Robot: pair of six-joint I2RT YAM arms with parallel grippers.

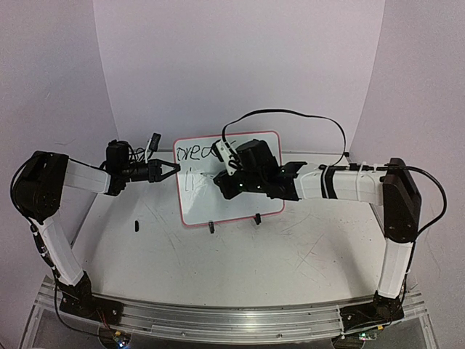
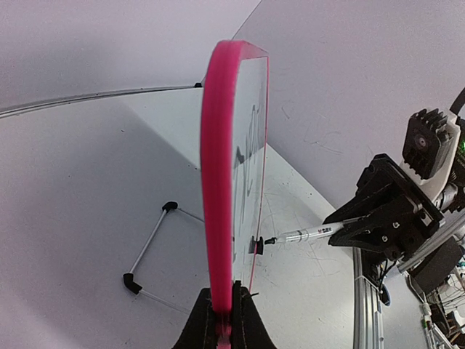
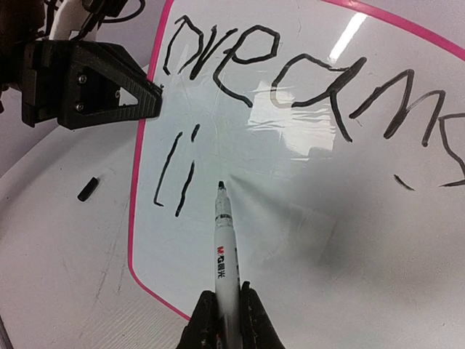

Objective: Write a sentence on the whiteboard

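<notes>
From above, the whiteboard (image 1: pixel 218 207) is seen propped on the scuffed white table (image 1: pixel 290 254), its left edge clamped by the left gripper (image 1: pixel 171 169). From the left wrist, the pink frame is seen pinched tight. From the right wrist, a marker (image 3: pixel 224 247) is gripped by the right gripper (image 3: pixel 221 320) — tip at the board, beside the sentence (image 3: pixel 290 80), read as "dreams" over "li".

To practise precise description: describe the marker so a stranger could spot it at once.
Start at the pink-framed whiteboard propped mid-table, its left edge clamped by the left gripper. Before its face the right gripper holds the marker, tip close to the strokes under "dreams". Nothing else there is a slim white barrel with a black tip.
</notes>
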